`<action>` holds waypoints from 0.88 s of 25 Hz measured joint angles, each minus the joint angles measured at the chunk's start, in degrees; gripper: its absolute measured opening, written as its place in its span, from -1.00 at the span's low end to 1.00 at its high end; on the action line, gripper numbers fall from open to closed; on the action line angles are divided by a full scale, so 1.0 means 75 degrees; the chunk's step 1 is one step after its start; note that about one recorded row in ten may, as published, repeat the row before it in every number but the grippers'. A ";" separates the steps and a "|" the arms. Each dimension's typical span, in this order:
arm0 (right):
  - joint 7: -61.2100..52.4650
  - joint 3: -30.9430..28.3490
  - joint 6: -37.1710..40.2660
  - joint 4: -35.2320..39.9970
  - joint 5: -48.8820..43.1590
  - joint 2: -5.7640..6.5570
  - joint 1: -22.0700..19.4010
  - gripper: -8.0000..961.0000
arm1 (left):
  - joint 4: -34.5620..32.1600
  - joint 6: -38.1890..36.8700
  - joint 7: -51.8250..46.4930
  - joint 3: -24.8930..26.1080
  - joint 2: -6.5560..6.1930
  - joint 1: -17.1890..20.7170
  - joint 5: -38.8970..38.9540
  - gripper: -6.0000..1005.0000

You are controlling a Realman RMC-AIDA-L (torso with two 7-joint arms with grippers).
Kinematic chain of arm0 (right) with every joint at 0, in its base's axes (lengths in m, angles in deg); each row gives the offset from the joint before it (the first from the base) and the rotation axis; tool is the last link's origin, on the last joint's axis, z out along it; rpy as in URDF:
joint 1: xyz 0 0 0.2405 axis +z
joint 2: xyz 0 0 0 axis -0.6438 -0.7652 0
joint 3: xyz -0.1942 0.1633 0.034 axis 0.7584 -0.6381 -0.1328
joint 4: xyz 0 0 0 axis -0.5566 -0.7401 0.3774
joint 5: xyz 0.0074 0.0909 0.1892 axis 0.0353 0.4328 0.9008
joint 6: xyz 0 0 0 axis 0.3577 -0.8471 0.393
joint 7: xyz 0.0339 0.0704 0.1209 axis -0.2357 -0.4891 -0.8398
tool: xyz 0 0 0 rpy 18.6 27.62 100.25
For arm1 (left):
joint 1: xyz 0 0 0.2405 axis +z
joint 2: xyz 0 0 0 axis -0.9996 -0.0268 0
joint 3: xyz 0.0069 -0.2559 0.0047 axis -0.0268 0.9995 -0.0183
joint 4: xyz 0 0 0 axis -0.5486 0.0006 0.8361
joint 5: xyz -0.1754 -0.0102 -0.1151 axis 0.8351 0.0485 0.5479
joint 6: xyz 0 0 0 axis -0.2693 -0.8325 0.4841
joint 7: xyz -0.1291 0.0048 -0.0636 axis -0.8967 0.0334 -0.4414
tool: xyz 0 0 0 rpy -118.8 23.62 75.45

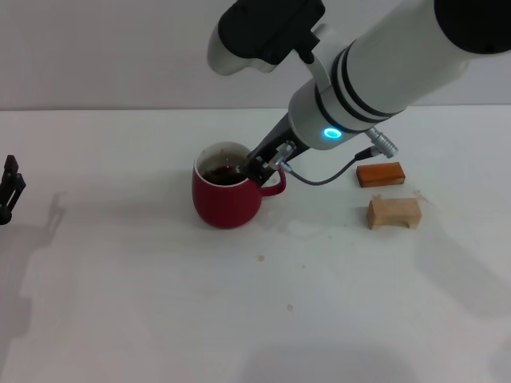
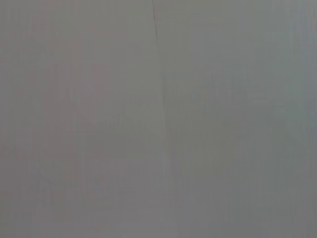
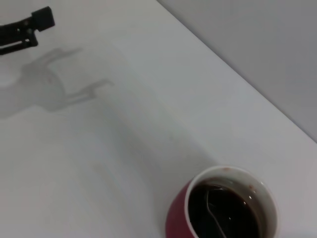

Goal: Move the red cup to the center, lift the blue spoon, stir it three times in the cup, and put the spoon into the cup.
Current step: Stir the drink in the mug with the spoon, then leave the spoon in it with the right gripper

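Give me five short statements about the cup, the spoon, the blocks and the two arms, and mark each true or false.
1. The red cup holds dark liquid. True.
2. The spoon lies on the table beside the cup. False: it stands in the liquid.
3. The right gripper is at the cup's rim. True.
4. The orange block is stacked on the wooden block. False: they lie apart.
5. The left gripper touches the cup. False: it is far off at the table's left edge.

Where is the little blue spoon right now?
In the head view the slim blue spoon stands in the dark liquid inside the rounded dark red ceramic cup mid-table, under the right gripper.
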 joint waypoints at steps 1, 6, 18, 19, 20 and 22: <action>-0.0001 0.0026 0.0047 0.0029 0.0049 0.0000 0.0024 -0.71 | 0.0000 0.0000 0.0000 0.0000 0.0000 0.0000 0.0000 0.70; -0.0003 0.0078 0.0225 0.0143 0.0100 0.0003 0.0115 -0.70 | 0.0000 0.0000 0.0002 0.0000 0.0000 -0.0048 0.0000 0.70; 0.0037 -0.0102 0.0343 0.0427 -0.0255 0.0051 0.0203 -0.69 | -0.0007 0.0000 0.0012 0.0000 0.0012 -0.0090 -0.0012 0.70; 0.0039 -0.0107 0.0325 0.0423 -0.0256 0.0053 0.0189 -0.69 | -0.0008 0.0000 0.0012 0.0000 0.0012 -0.0090 -0.0013 0.70; 0.0041 -0.0113 0.0273 0.0395 -0.0258 0.0056 0.0157 -0.69 | -0.0009 0.0001 0.0011 0.0000 0.0012 -0.0090 -0.0013 0.70; 0.0042 -0.0113 0.0242 0.0381 -0.0259 0.0057 0.0142 -0.69 | -0.0009 0.0001 0.0011 0.0000 0.0012 -0.0090 -0.0013 0.70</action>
